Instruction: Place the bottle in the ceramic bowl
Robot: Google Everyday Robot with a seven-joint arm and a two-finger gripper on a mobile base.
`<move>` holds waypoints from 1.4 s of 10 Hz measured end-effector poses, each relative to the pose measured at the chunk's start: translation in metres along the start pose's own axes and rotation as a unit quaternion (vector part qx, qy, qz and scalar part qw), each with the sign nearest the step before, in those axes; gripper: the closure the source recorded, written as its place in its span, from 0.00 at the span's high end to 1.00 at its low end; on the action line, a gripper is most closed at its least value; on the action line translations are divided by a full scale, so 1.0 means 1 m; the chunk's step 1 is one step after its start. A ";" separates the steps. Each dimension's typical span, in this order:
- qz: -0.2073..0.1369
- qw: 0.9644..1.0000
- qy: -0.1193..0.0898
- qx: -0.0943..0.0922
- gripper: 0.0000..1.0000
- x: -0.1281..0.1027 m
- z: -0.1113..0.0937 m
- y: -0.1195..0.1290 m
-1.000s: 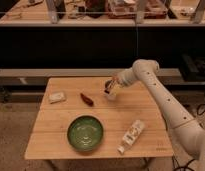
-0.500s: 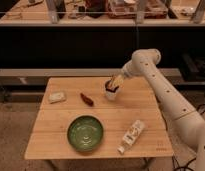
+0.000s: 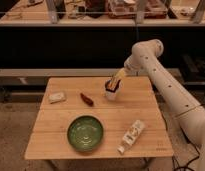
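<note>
Wooden table [image 3: 146,112], read as a clock face with 12 at the far edge. The green bowl [image 3: 85,133] sits upright near 7 o'clock with its mouth up, so you can lower into it from above. The bottle [image 3: 131,136] lies on its side at about 4 o'clock, its long axis running 1 to 7 and its narrower end toward the near edge. It is near the bowl but apart from it. Lying flat, it probably wants a grasp from above, across its width.

The gripper [image 3: 114,82] ends the white arm [image 3: 161,80], which reaches in from the right. It hangs at the cup [image 3: 112,94] near 12 to 1 o'clock, jaws spread wide with nothing of the task between them — whether they touch the cup's rim cannot be told.

From the gripper, the bottle lies toward 5 o'clock and well apart. The block [image 3: 57,97] at 10 and a small red thing [image 3: 86,98] at 11 stand off that path. By this reading, you have not yet begun the pickup.
</note>
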 end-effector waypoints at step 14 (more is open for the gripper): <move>0.355 0.909 -0.064 -0.210 0.80 -0.172 -0.064 -0.026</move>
